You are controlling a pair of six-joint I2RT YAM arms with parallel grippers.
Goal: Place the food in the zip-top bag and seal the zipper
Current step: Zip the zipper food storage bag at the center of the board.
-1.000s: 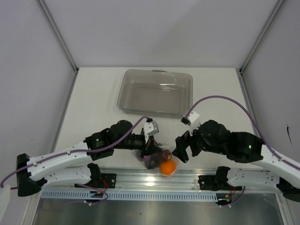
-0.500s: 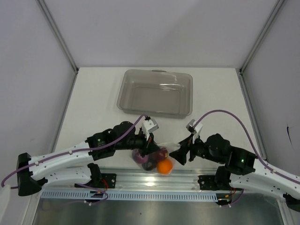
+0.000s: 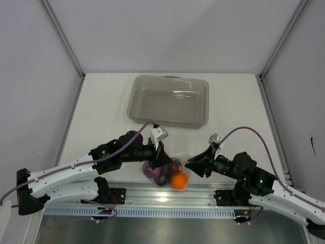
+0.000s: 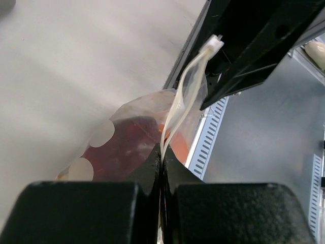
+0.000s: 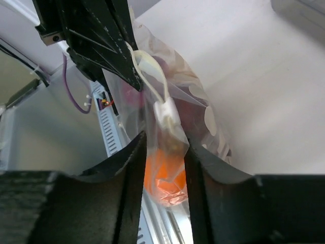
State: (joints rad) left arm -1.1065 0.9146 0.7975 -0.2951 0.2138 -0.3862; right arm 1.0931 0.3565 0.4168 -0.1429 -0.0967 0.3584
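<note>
The zip-top bag (image 3: 167, 170) hangs at the table's near edge, between the two arms. Through its clear plastic I see the food: an orange (image 3: 179, 180), a dark red fruit (image 3: 175, 165) and a purple ball (image 3: 151, 170). My left gripper (image 3: 161, 154) is shut on the bag's mouth edge (image 4: 170, 119). The pale zipper (image 4: 189, 81) runs away from its jaws to a white slider (image 4: 216, 44). My right gripper (image 5: 163, 141) stands partly closed, with loose bag film (image 5: 167, 168) between its fingers (image 5: 129, 168). The slider (image 5: 165, 114) sits just past its fingertips.
An empty translucent grey tray (image 3: 136, 101) stands at the middle of the table's far side. A metal rail (image 3: 167, 195) with a slotted cable strip (image 4: 208, 137) runs along the near edge, right under the bag.
My right gripper has swung left onto the bag's free end and its jaws have narrowed around the edge. The left gripper has kept its hold and stayed at about the same height.
</note>
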